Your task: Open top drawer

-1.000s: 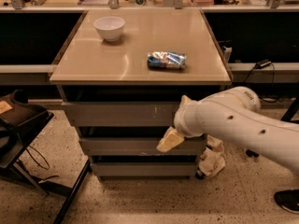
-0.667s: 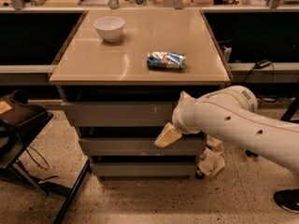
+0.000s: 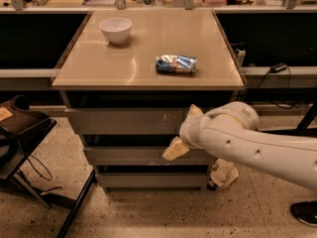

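The top drawer (image 3: pixel 124 121) is the tallest grey front under the tabletop, with pale scratch marks right of centre. It looks pushed in, level with the cabinet. My gripper (image 3: pixel 185 129) is at the right part of this front, on the end of the white arm (image 3: pixel 257 145) that comes in from the right. It is open: one tan fingertip (image 3: pixel 194 110) shows at the front's top edge and the other (image 3: pixel 176 149) below its bottom edge. The wrist hides the stretch of front between them.
Two shorter grey drawer fronts (image 3: pixel 133 156) sit below. On the beige tabletop (image 3: pixel 99 68) are a white bowl (image 3: pixel 116 29) and a blue and silver drink can. A black stand (image 3: pixel 25 133) is at the left; a crumpled cloth (image 3: pixel 224 174) lies on the floor at the right.
The gripper has shifted slightly towards the top drawer front, and its upper fingertip now shows at the front's top edge. The drawer has not visibly moved.
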Robot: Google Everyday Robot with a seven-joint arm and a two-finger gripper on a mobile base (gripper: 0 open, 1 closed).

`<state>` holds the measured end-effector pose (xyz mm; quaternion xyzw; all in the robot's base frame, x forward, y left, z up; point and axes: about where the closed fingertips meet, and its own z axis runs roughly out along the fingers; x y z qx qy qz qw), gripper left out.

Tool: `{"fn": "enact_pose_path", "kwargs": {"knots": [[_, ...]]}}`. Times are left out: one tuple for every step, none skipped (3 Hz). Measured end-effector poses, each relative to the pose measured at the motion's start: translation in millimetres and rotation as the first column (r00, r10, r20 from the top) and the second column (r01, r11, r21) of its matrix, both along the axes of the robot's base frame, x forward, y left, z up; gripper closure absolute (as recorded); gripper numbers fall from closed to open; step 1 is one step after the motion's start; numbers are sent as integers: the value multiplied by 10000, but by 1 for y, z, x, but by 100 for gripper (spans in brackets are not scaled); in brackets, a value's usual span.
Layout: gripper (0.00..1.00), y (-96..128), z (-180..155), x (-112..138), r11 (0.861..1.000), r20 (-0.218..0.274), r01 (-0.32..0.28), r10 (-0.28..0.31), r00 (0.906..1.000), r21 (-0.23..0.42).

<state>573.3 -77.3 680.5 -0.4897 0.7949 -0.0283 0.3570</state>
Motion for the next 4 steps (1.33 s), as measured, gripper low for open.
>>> {"fn": "enact_pose_path", "kwargs": {"knots": [[0, 20, 1, 14, 9994, 315, -291, 297, 9991, -187], [0, 13, 4, 28, 9979, 831, -300, 347, 9959, -581], [0, 13, 4, 28, 9979, 831, -300, 347, 9959, -581], [0, 15, -7, 50, 9987, 899, -308, 343, 9954, -408]]}}
